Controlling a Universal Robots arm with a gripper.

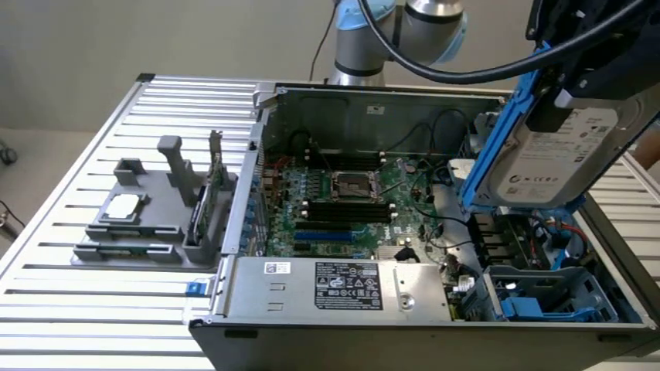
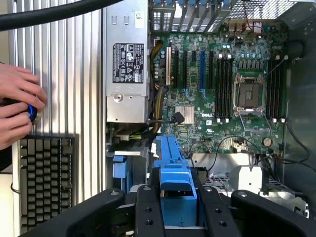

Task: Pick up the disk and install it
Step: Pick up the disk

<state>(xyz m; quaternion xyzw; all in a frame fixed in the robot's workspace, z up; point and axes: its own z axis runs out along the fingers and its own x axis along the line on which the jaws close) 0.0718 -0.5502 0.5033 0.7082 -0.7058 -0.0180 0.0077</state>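
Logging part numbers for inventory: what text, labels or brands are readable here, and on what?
Disk, white label: print too blurred to read.
Grey metal box, black label: too small to read.
No other text legible.

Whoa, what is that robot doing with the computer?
The robot arm's gripper is holding the disk, a silver drive in a blue frame, with its fingers clamped on it. The disk hangs tilted in the air above the open computer case, over the corner with the blue drive bay. It is not inside yet. Off to the side, a person's hands hold something small and blue near a keyboard.
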